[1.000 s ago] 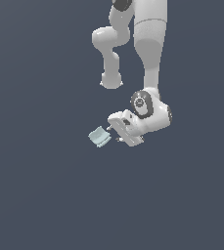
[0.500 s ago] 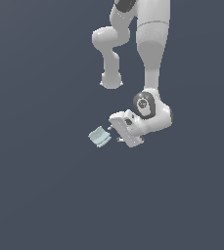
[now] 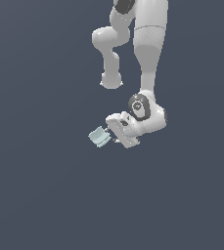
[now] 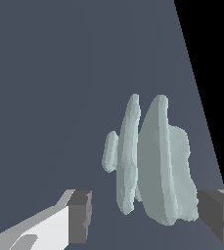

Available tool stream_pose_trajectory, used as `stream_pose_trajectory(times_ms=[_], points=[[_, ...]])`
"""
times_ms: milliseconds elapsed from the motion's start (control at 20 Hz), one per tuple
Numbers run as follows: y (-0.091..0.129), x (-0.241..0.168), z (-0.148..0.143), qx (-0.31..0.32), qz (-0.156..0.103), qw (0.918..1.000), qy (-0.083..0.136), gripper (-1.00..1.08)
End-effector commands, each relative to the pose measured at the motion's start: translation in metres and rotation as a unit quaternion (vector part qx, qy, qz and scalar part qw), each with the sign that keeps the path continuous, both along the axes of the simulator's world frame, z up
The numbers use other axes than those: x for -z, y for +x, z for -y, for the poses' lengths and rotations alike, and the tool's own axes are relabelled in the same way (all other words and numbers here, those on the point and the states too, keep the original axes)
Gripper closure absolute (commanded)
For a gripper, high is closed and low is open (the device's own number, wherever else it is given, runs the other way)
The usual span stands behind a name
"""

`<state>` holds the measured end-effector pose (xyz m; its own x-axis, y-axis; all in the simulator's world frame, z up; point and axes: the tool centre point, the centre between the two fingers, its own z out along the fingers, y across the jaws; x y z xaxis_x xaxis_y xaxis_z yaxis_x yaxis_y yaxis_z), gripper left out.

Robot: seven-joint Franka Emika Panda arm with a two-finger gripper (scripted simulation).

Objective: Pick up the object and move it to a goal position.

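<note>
Near the middle of the exterior view, a little left of center, the pale mint-blue block (image 3: 99, 137) sits just off the tip of the white gripper (image 3: 114, 136), which reaches toward it from the exterior view's right. In the wrist view the block (image 4: 155, 166) stands between the two dark finger pads (image 4: 80, 216). One pad is clear of it, the other looks right at its edge. The jaws are spread wide and are not clamped on the block.
</note>
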<state>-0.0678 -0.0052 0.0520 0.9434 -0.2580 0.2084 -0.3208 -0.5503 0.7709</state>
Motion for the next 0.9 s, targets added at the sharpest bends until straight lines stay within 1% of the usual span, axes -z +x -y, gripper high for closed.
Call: stream_pose_trajectory(times_ms=[0,50,100,550,600,850], points=[[-0.001,0.005,0.007,0.001,-0.001,1.0000,-0.001,-0.60],[-0.001,0.005,0.007,0.001,-0.001,1.0000,-0.001,-0.60],[-0.001,0.005,0.007,0.001,-0.001,1.0000,-0.001,1.08],[-0.001,0.005,0.007,0.001,-0.001,1.0000,-0.001,1.08],[0.000,0.000,0.000,-0.003,0.002,1.0000,0.002,1.08],[0.003,-0.007,-0.004,-0.003,0.002,1.0000,0.002,1.08]])
